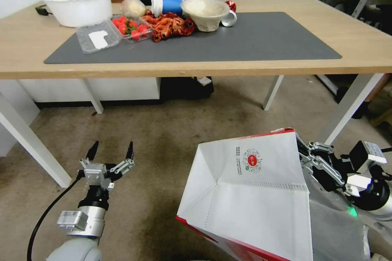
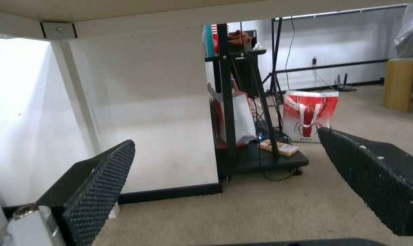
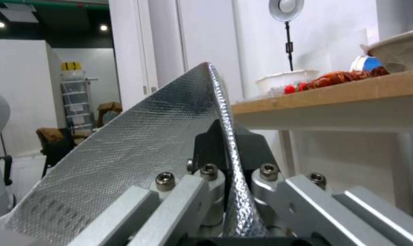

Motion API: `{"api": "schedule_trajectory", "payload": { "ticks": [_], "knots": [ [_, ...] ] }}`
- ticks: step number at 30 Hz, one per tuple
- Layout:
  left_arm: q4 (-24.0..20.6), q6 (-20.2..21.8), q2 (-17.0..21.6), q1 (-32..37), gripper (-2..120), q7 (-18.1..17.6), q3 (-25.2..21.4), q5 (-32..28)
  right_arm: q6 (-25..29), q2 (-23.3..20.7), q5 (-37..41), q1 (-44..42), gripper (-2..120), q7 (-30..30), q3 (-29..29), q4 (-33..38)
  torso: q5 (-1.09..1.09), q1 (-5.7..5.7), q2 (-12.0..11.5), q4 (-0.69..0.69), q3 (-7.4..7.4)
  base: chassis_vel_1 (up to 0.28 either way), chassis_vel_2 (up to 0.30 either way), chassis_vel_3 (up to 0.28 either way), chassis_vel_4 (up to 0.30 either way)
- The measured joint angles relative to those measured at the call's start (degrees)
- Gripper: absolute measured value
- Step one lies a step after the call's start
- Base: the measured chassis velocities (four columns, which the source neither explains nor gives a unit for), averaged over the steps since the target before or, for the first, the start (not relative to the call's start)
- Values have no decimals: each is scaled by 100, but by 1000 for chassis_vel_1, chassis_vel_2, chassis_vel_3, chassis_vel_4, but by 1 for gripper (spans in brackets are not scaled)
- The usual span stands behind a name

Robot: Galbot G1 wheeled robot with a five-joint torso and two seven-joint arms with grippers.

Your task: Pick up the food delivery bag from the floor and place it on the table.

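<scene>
Table [image 1: 367, 55]: a light-wood top on white legs is spanning the upper half of the head view, with a dark grey mat [image 1: 253, 38] lying across its middle.
Floor [image 1: 171, 138]: grey-brown, stained carpet is filling the lower half of the head view, running under the table.
Food delivery bag [image 1: 253, 195]: the boxy white bag with a small round red logo and a red edge is sitting in the lower right of the head view, tilted, in front of the table's near edge and below its top. Whether its bottom is touching the floor cannot be told. In the right wrist view its silver foil lining [image 3: 138, 150] is rising as a flap from between the closed fingers.
White bowl [image 1: 76, 5]: a large plastic bowl is standing at the upper left of the head view, on the bare wood beyond the mat.
Food on the mat: a clear box of strawberries [image 1: 130, 27], a heap of red crayfish [image 1: 170, 25], a blue cup [image 1: 166, 4] lying on its side and a pale paper bowl [image 1: 205, 13] are crowding the mat's far left part.
Right gripper [image 1: 304, 153]: at the right edge of the head view, it is clenching the upper right rim of the bag, pinching the wall between its fingers.
Left gripper [image 1: 111, 151]: in the lower left of the head view, it is hanging above the floor with its black fingers [image 2: 101, 177] spread and nothing between them, well apart from the bag.
</scene>
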Motion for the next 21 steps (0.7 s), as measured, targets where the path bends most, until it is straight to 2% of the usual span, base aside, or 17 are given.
{"api": "schedule_trajectory", "payload": {
  "ticks": [14,21],
  "knots": [
    [-304,77,-42,176,100,-60,-38,105,-18,-12,30,41,0,-128,45,28,0,73,330,0,260,0,0,0,0],
    [-310,69,-62,190,100,-82,-54,116,-17,21,5,59,0,-131,36,57,0,118,483,0,370,0,0,0,0]
  ]
}}
